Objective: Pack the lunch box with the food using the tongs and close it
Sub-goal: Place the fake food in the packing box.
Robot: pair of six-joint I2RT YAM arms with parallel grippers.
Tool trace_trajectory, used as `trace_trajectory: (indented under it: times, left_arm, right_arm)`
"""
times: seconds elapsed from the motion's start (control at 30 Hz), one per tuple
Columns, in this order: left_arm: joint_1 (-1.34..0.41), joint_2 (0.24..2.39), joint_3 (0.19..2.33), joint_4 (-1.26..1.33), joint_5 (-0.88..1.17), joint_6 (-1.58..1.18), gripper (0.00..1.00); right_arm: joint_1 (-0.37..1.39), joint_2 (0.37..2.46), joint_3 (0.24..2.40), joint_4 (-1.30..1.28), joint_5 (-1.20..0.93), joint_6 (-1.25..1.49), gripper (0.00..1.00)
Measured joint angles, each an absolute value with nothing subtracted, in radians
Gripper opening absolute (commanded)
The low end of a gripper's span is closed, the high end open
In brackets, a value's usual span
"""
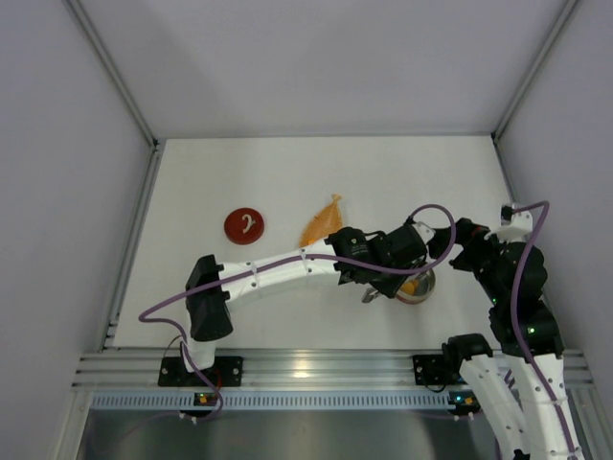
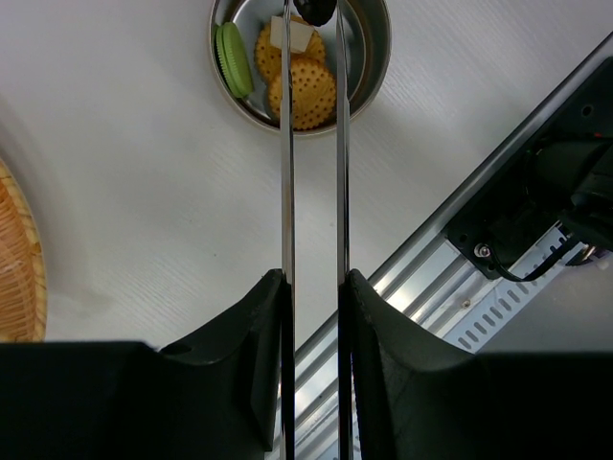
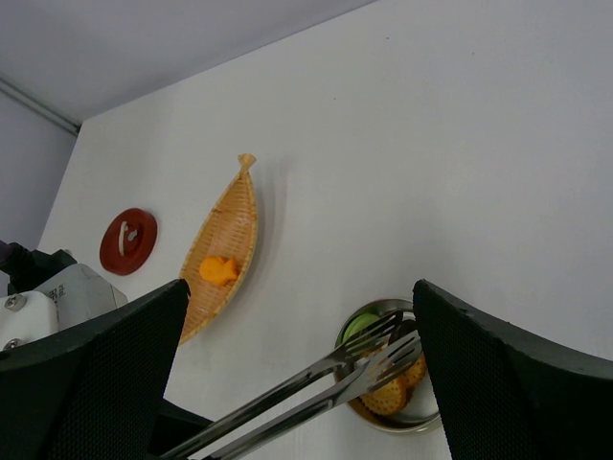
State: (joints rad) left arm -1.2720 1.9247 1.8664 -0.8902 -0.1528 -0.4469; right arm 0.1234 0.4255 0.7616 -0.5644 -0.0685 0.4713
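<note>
In the overhead view the job is looking partly done. The lunch box (image 1: 422, 285) is sitting near the front of the table (image 1: 287, 172) with orange pieces showing inside. Its red lid (image 1: 244, 225) is lying flat, well apart to the left, so closing is not yet done. The leaf-shaped tray (image 1: 321, 225) is lying between lid and box. The left gripper (image 1: 391, 280) is reaching across to the box, and the right gripper (image 1: 443, 241) is hanging just beside it. Finger detail is too small to read here.

In the left wrist view the fingers (image 2: 263, 321) are pressing from both sides on the tongs (image 2: 287, 192), squeezing the two silver arms near to each other though not touching. The tong tips are pointing into the box, over the food (image 2: 308, 91): round orange biscuits, a green piece and a pale square one. A dark shape sits at the tips, and I cannot tell whether they are pinching anything.

In the right wrist view that gripper's fingers (image 3: 96, 369) are standing spread wide, holding and touching nothing, with the tongs and box below them. One orange piece (image 3: 218, 270) is lying in the tray, so I judge that packing is nearly finished, with that piece and the lid left.
</note>
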Motion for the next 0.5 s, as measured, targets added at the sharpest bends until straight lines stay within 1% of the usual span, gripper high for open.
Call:
trace_trajectory:
  times: [0.1, 0.2, 0.27, 0.3, 0.5]
  left_arm:
    - [-1.272, 1.925, 1.866, -0.890, -0.150, -0.447, 0.29]
    - [-1.272, 1.925, 1.867, -0.890, -0.149, -0.447, 0.35]
    - [-1.272, 1.925, 1.867, -0.890, -0.149, -0.447, 0.36]
    - [-1.272, 1.925, 1.868, -0.890, -0.149, -0.447, 0.38]
    - [-1.274, 1.927, 1.872, -0.891, -0.149, -0.446, 0.42]
  right_arm:
    - [0.123, 0.426, 0.762, -0.566, -0.068, 0.471, 0.99]
    - [0.123, 0.426, 0.762, -0.567, -0.068, 0.471, 1.00]
    - [0.123, 0.426, 0.762, -0.567, -0.067, 0.471, 1.00]
    - [0.123, 0.426, 0.762, -0.567, -0.067, 0.471, 1.00]
    - [0.123, 0.426, 0.762, -0.567, -0.065, 0.471, 1.00]
